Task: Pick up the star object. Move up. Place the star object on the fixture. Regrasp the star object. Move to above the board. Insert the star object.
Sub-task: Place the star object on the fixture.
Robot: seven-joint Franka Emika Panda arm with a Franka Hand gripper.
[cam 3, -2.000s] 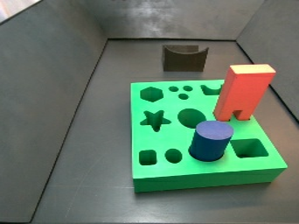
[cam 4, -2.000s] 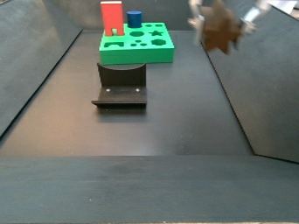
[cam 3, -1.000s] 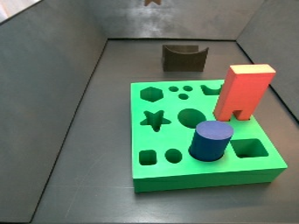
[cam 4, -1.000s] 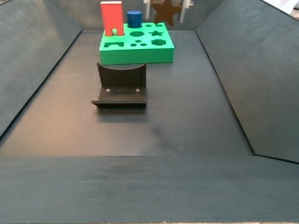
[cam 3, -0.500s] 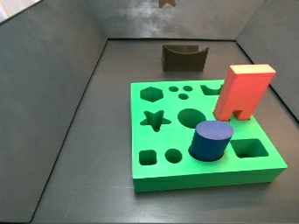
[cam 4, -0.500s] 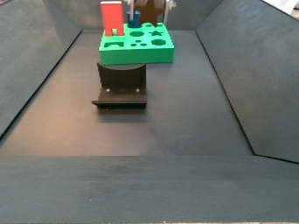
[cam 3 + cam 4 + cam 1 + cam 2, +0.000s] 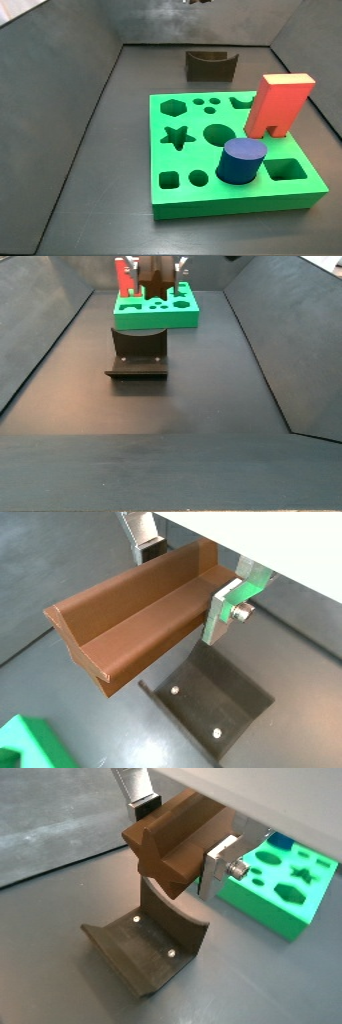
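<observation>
My gripper (image 7: 181, 836) is shut on the star object (image 7: 167, 848), a brown ridged prism lying crosswise between the silver fingers (image 7: 217, 860). It also shows held in a wrist view (image 7: 140, 617). The piece hangs well above the fixture (image 7: 144, 946), a dark block with a curved notch, also seen under the jaws in a wrist view (image 7: 221, 707). In a side view the gripper (image 7: 158, 284) hovers over the fixture (image 7: 138, 351), in front of the green board (image 7: 160, 311). In a side view only the gripper's tip (image 7: 198, 2) shows, above the fixture (image 7: 210, 66).
The green board (image 7: 201, 195) carries a red arch block (image 7: 278, 105) and a blue cylinder (image 7: 243, 160); its star hole (image 7: 175, 136) is open. The red block (image 7: 124, 276) stands behind the gripper. Dark sloping walls (image 7: 281, 336) enclose the floor.
The gripper, carrying the star object, has moved from the right wall across to a spot over the fixture. The star object stays gripped.
</observation>
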